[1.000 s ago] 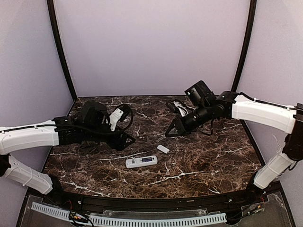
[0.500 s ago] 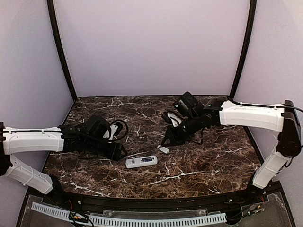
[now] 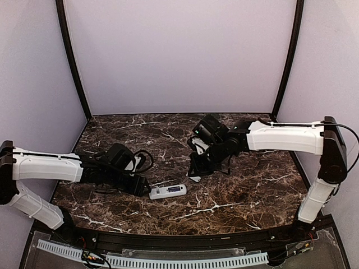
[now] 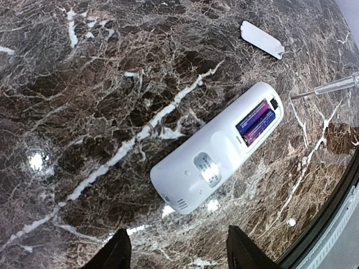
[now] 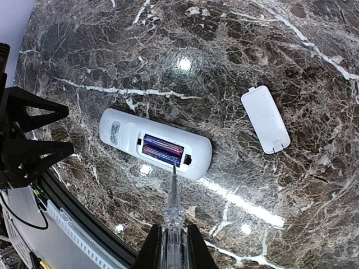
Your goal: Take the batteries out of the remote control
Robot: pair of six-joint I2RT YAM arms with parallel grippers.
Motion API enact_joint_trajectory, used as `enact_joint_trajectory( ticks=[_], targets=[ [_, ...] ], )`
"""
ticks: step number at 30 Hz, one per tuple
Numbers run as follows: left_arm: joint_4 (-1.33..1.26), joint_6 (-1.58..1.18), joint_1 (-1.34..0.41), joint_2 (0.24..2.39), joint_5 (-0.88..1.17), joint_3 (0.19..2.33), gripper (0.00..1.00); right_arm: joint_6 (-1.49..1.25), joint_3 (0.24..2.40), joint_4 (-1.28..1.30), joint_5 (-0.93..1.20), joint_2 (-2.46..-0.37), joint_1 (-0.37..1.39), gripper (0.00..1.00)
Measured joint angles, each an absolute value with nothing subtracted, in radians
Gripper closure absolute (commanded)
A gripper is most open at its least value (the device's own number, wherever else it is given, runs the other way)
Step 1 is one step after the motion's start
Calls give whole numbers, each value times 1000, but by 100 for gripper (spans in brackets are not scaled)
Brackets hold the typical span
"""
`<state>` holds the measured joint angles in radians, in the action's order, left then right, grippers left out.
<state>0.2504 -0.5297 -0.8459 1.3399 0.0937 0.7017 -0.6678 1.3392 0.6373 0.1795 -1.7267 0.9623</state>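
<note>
The white remote control [image 3: 168, 191] lies back side up on the marble, its compartment uncovered. Two blue-purple batteries [image 5: 162, 150] sit side by side inside it, also seen as batteries [image 4: 256, 121] in the left wrist view. My left gripper [image 4: 182, 255] stands open just short of the remote control's [image 4: 216, 148] rounded end, with nothing between its fingers. My right gripper [image 5: 173, 252] is shut on a clear pointed screwdriver [image 5: 173, 210]. Its tip hovers at the edge of the battery compartment of the remote control [image 5: 154, 143].
The small white cover piece [image 5: 265, 119] lies flat beyond the remote, under the right arm [image 3: 280, 136]. The black front rail [image 3: 185, 238] of the table runs close to the remote's near side. The left gripper's black fingers [image 5: 33, 148] show at the left edge.
Both arms have closed in on the remote. The left gripper dropped low to its left end. The right gripper came down and left, over the cover piece, bringing the screwdriver to the compartment.
</note>
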Motion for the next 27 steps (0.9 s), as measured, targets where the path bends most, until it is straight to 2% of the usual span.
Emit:
enact_joint_trajectory(
  ticks=[27],
  targets=[
    [176, -539, -846, 1510, 186, 705, 41, -647, 1361, 634, 177, -1807, 962, 100]
  ],
)
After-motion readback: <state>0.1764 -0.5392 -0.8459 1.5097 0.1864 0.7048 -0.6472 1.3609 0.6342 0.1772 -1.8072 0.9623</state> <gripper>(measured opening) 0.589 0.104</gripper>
